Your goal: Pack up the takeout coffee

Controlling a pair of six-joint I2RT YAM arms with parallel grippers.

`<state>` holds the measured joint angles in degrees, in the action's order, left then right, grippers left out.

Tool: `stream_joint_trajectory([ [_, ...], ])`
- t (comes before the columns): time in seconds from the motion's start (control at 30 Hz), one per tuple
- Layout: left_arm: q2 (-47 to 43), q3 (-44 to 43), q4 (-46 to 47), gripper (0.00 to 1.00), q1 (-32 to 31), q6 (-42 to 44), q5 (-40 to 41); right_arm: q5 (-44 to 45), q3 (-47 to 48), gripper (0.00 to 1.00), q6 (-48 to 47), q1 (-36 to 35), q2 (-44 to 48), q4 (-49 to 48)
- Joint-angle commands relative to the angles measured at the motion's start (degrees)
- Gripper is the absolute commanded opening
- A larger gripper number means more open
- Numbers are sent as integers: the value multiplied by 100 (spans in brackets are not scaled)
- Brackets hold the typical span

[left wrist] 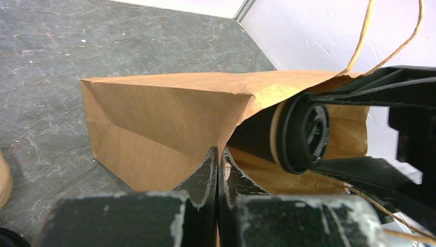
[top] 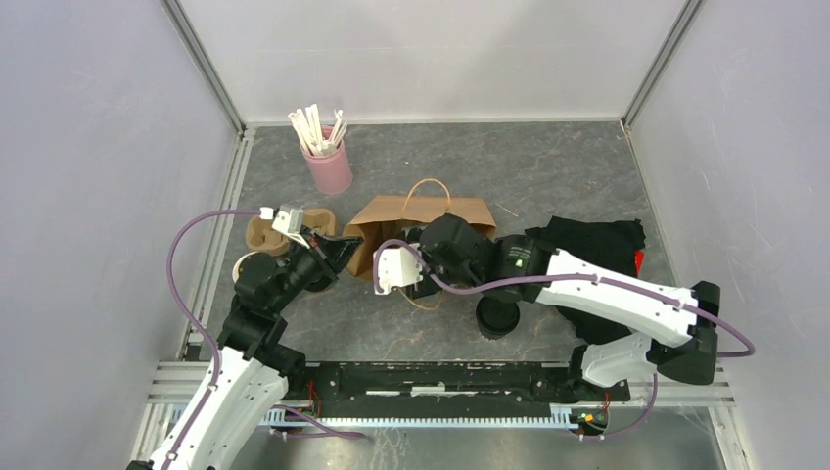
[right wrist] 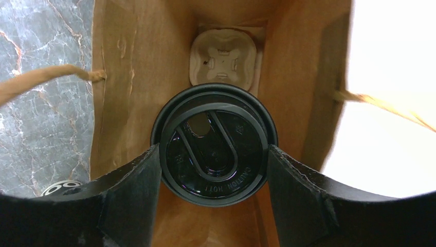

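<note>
Black fingers [right wrist: 128,190] of the right gripper [right wrist: 213,154] were seen closest to the right wrist lens, spread wide and clamped at nine and three o'clock on the lid rim of the takeout coffee cup [right wrist: 213,146]. The cup was held on its side, partway inside the mouth of the paper bag [right wrist: 128,77], its base toward the bag's far end. It was judged light but easily crushed: thin paper walls would buckle under a hard squeeze, the smooth plastic lid could slip or pop off, and whether liquid was inside could not be told. The stiffest hold was judged to be at or just under the lid rim, where it was already gripped. A moulded pulp carrier [right wrist: 222,56] was seen at twelve o'clock beyond the cup, deep in the bag. The left gripper [left wrist: 218,157] was clenched fully, its tips set against the bag's left mouth edge; whether paper was pinched between them could not be told. From above, a pink cup of white sticks [top: 328,166] stood at eleven o'clock from the bag.
</note>
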<state>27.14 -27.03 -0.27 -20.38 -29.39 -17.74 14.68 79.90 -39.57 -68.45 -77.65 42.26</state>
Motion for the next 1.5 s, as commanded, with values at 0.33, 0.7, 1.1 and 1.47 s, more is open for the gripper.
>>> stream_joint_trajectory([
  [0.33,-339,286,238,2,-18,-253,-593,879,-963,4,-868,-96,-218,-1663],
  [0.7,-759,446,-184,2,-16,-667,-868,362,-1506,2,-1216,280,-360,-2603],
  [1.1,-785,422,-456,2,-17,-994,-694,-436,-1653,1,-1602,850,-595,-2672],
  [1.47,-314,-192,-1111,2,-18,-1021,-138,-375,-1845,1,-1677,988,-661,-2915],
])
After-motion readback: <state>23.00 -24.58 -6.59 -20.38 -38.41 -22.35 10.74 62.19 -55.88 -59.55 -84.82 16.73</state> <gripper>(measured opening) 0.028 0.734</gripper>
